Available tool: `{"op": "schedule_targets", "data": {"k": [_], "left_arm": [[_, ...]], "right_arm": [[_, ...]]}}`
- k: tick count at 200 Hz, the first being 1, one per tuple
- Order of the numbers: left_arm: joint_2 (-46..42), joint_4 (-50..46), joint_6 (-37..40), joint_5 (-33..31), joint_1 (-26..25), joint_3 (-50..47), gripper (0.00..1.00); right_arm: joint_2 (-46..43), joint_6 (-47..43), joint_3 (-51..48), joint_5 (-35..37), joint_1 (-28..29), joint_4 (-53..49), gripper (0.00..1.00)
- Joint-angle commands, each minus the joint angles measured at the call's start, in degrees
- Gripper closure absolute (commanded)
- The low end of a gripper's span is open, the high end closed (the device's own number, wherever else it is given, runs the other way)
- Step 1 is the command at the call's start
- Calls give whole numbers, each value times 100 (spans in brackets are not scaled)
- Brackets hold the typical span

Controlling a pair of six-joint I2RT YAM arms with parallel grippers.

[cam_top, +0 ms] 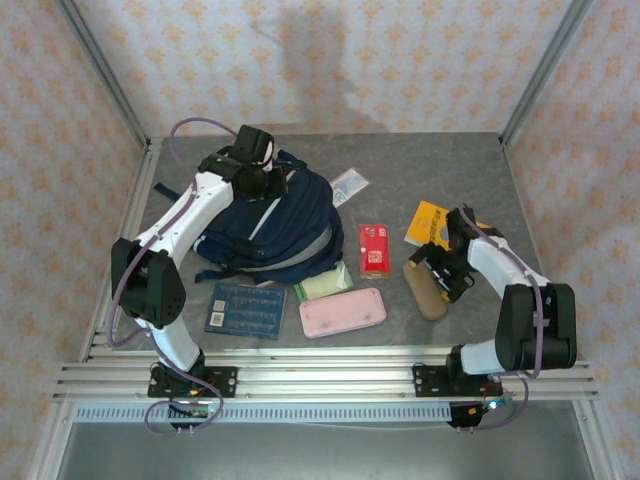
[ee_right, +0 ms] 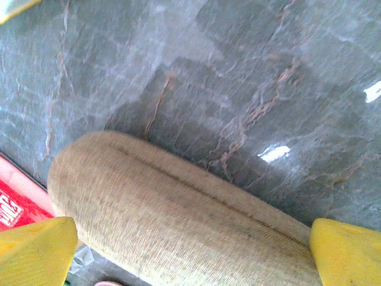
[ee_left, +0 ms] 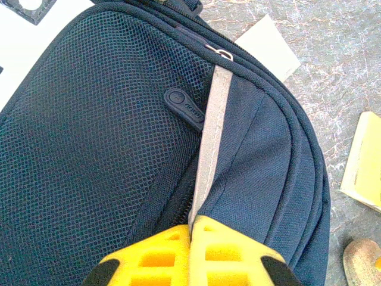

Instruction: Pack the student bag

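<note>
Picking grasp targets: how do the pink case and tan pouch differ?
The pink case is a flat rounded rectangle; the tan pouch is a plump, woven oblong. The pink case lies nearly crosswise; the tan pouch runs diagonally. The right gripper stands open astride the tan pouch; the pink case lies apart from both grippers. Both lie on the table, outside the student bag.

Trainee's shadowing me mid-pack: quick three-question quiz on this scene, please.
1. True or false: the right pincer is shut on the tan pouch.
2. The left pincer pinches the student bag at: A its grey stripe, B a shoulder strap, C a zip pull.
3. Fill in: the box just left of the pouch in the top view is coloured ___.
Key: 1 false, open astride it; 2 A; 3 red.
</note>
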Motion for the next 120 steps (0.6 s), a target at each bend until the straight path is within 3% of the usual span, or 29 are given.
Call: {"op": "schedule_targets", "data": {"k": [1,96,120], "left_arm": [[-223,67,45,202,25,12,100],[-236,-42,64,224,25,69,100],[-262,-111,90,248,25,77,100]], "right_arm": [[-141,-197,75,390,217,-322,0],[300,-644,112,1190,986,-529,0],[414,-632,144,1279,988,-344,12]]}}
